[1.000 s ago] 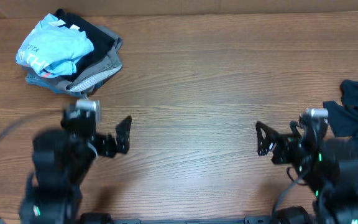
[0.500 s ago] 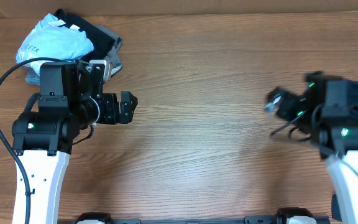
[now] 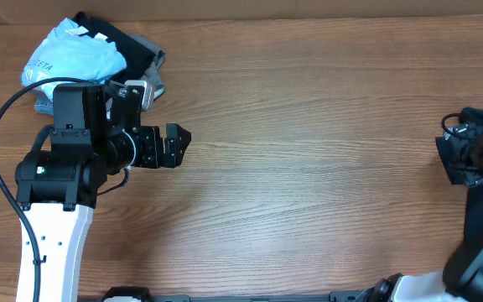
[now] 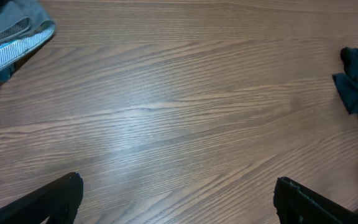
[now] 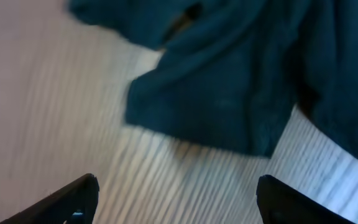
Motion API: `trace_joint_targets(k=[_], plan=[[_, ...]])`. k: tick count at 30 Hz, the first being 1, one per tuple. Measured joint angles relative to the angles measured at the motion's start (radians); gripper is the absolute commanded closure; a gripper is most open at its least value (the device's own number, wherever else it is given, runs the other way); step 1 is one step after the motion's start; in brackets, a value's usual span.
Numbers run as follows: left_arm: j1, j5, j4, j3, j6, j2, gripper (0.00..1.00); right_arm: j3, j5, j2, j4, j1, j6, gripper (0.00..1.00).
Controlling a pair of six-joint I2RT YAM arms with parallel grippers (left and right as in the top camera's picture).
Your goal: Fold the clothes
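Note:
The dark navy T-shirt lies crumpled at the table's right edge. It fills the top of the right wrist view (image 5: 229,74) and shows at the right edge of the left wrist view (image 4: 356,87). In the overhead view my right arm covers most of it. My right gripper (image 5: 179,199) is open and empty, just above the table beside the shirt's near edge; it also shows in the overhead view (image 3: 455,158). My left gripper (image 3: 174,144) is open and empty above bare wood at the left, far from the shirt; its fingertips show in the left wrist view (image 4: 179,205).
A pile of other clothes sits at the back left: a light-blue shirt with white lettering (image 3: 65,59) on grey folded garments (image 3: 145,80), whose striped edge shows in the left wrist view (image 4: 11,34). The wooden table (image 3: 309,168) spans between the arms.
My right arm has swung to the right, over the dark shirt at the table's edge. My left arm moved up toward the pile, then edged slightly right.

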Motion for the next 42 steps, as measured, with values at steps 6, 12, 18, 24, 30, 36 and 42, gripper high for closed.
trace_joint_targets(k=[6,12,18,24,30,36,42], plan=[[0.0,0.007,0.0,0.0,0.0,0.0,0.0,0.0,0.001,0.151,0.076,-0.04,0.017,0.22],[0.0,0.007,0.0,0.001,0.0,0.0,0.0,0.003,0.019,0.198,0.116,-0.051,0.025,0.43],[0.0,0.007,0.001,0.001,0.0,0.0,0.0,0.007,0.042,0.215,0.099,-0.052,0.038,0.96],[0.0,0.007,0.005,0.001,0.0,0.0,0.0,0.034,-0.085,0.207,0.019,-0.04,-0.036,0.96],[0.0,0.006,0.03,0.015,0.0,0.0,0.0,0.063,-0.234,0.025,-0.012,0.134,-0.148,0.96],[0.0,-0.047,0.017,0.128,0.0,0.0,0.0,0.103,-0.297,-0.149,-0.038,0.534,-0.193,0.96],[0.0,-0.189,-0.039,0.299,0.003,-0.001,0.0,0.103,-0.276,-0.136,-0.064,1.019,-0.21,0.63]])
